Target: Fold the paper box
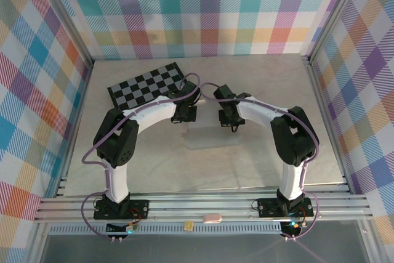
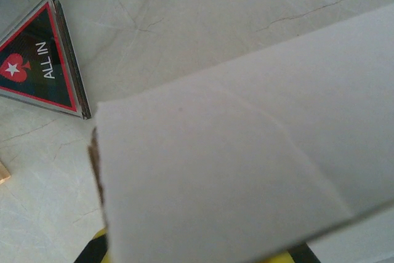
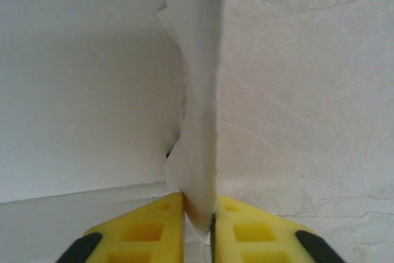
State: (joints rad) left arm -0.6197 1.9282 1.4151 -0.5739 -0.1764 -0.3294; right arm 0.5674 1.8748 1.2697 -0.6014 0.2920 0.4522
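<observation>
Clamping the paper box (image 1: 209, 141), left gripper (image 1: 183, 115) at 11 o'clock, right gripper (image 3: 198, 217) slightly open around a thin flap (image 3: 200, 90) at 1 o'clock. Probably risking ripping that already ragged flap by tugging apart.

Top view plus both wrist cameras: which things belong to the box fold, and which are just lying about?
Job in hand: paper box; right gripper, slightly open around a box wall; left gripper, shut, at the box's other end.
Lying about: checkered board; triangular "ALL IN" marker; pink object on the front rail.
</observation>
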